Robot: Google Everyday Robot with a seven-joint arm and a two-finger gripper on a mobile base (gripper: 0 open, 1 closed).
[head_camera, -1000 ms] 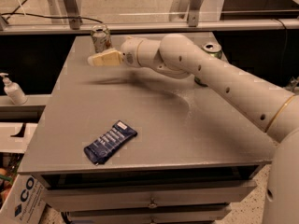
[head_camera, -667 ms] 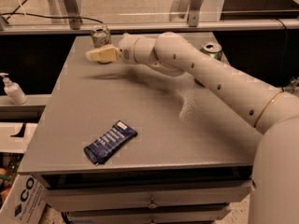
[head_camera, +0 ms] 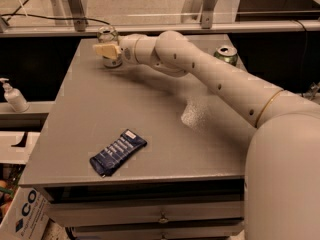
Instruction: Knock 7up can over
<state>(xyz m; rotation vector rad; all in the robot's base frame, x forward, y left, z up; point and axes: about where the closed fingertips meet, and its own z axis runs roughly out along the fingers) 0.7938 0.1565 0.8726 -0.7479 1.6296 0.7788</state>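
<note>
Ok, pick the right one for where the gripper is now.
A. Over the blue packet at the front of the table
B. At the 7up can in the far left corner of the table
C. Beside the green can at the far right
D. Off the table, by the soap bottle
B: the gripper is right in front of the upright 7up can, away from the blue packet and the green can.

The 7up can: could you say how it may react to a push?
The upright whitish-silver 7up can, tall and narrow, would probably tip readily. Being round, it may then roll. The gripper is at its front.
</note>
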